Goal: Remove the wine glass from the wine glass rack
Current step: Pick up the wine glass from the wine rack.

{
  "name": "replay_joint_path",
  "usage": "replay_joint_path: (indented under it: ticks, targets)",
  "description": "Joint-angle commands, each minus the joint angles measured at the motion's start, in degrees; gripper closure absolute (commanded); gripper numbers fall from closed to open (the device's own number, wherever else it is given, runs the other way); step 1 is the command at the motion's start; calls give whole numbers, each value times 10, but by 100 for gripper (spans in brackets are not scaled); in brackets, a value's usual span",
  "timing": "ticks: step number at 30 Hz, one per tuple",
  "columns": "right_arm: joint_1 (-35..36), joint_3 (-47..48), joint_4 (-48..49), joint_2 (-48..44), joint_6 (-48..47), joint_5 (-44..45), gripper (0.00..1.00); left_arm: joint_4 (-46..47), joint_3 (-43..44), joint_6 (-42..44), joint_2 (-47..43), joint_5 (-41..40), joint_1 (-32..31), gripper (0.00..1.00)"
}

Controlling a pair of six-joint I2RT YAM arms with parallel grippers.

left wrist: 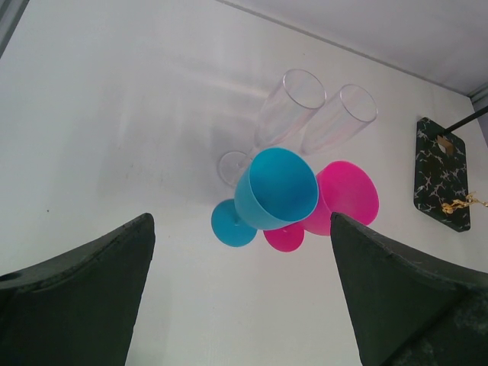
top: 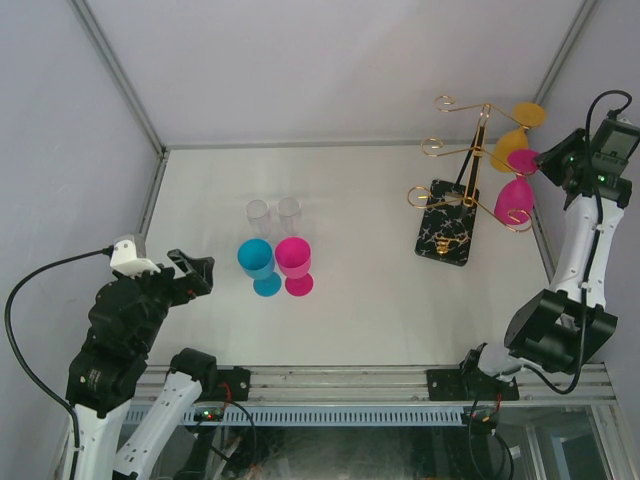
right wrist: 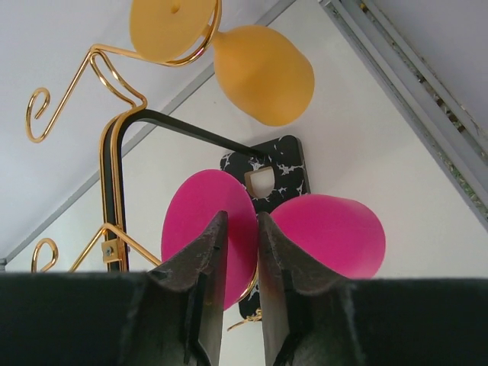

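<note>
– Top external view: what does it give that the wrist cameras miss?

– The whole layout. The wine glass rack (top: pixel 447 235) has thin gold wire arms with curled ends rising from a black, gold-veined base. It stands at the far right of the white counter (top: pixel 380 320). An orange wine glass (top: pixel 512 145) and a pink wine glass (top: pixel 513 200) hang on the rack's right side, toward the wall. Well apart from the rack, mid-counter, a blue goblet (top: pixel 256 258) and a pink goblet (top: pixel 293 255) stand side by side. Two clear flutes (top: pixel 258 212) stand just behind them.

– And the wrist views?

– The right wrist camera looks down at the pink wine glass from close by. Its round pink foot is on the left and its smooth, opaque bowl on the right, with the right fingers (right wrist: pixel 202 267) rising between the two. The orange wine glass hangs higher, its foot held in a gold loop. The left wrist camera shows the left fingers (left wrist: pixel 99 282) spread wide with nothing between them, looking toward the goblets.

– Have the right fingers got the glass?

– Only a narrow slit separates them. The stem is hidden behind them, so it cannot be told whether they press on it.

– Anything cut off?

– In the left wrist view, only the rack's base shows at the right edge. Its wires are mostly out of frame.
</note>
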Motion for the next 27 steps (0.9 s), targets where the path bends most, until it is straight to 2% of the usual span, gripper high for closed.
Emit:
replay_joint_path:
  ticks: [1,4,9,15,27]
  targets:
    - [6,-7,11,-26,-7,21,81,20,-2,-1,8,10,4,0]
    - [5,-10,20,-33,0,18,83,21,0,-1,8,10,4,0]
    - [4,-26,51,-52,31,-4,92,25,2,-4,12,12,4,0]
    - [-12,-64,114,-70,117,-67,99,21,3,-8,9,12,3,0]
    - [-14,-162,251,-109,267,-78,100,16,14,-12,4,12,3,0]
